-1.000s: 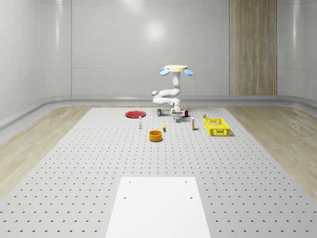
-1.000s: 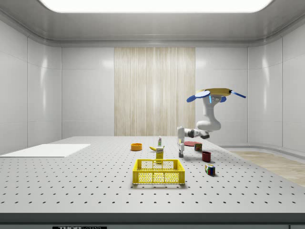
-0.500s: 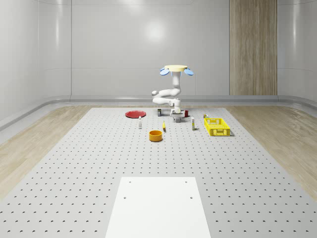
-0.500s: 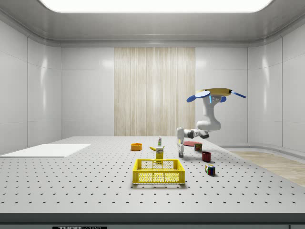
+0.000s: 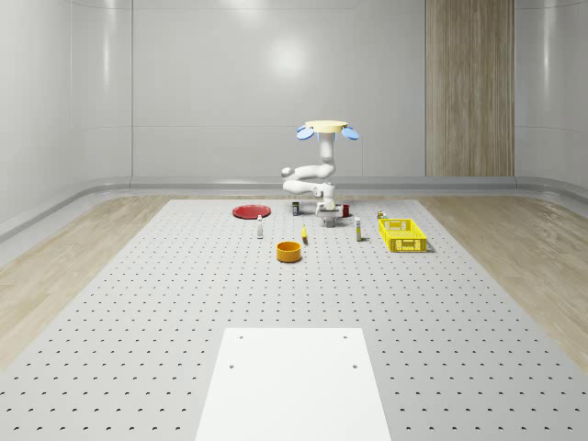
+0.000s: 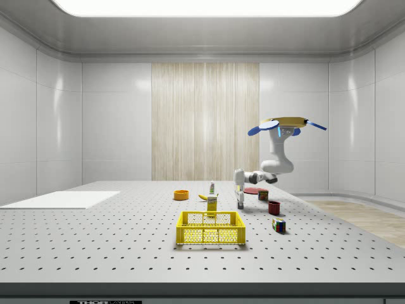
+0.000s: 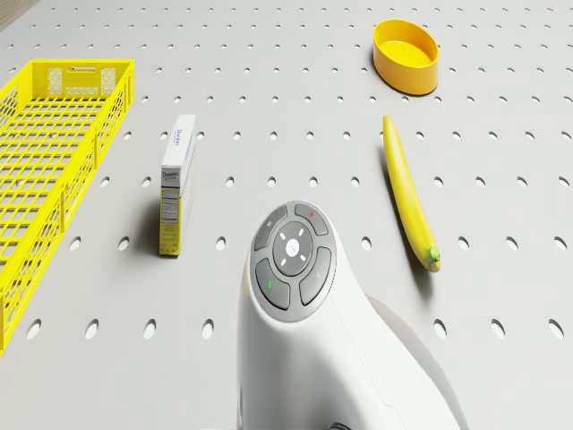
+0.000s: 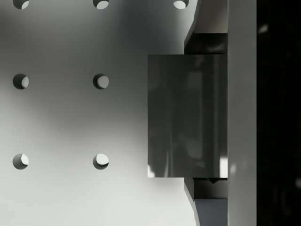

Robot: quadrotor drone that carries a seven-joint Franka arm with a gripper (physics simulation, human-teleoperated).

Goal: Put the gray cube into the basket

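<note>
Drone: your drone (image 5: 326, 128) hovers above the far end of the perforated bench (image 5: 184, 303), its arm folded down toward the surface.
End effector: your end effector (image 6: 240, 204) hangs low at the bench. From the side view, it is beyond the yellow basket (image 6: 211, 228).
Gray cube: in the wrist view the gray cube (image 8: 183, 115) sits on the bench between the fingers (image 8: 207, 16), which are clenched against its two sides.
Basket: in the whole-scene view the basket lies toward the view's right of the end effector, apart from it.
Nearby: from the drone view, a small upright carton (image 7: 177, 184) stands beside the basket, a banana (image 7: 407, 194) lies farther off, and an orange bowl (image 7: 406, 56) sits past the banana's tip.
</note>
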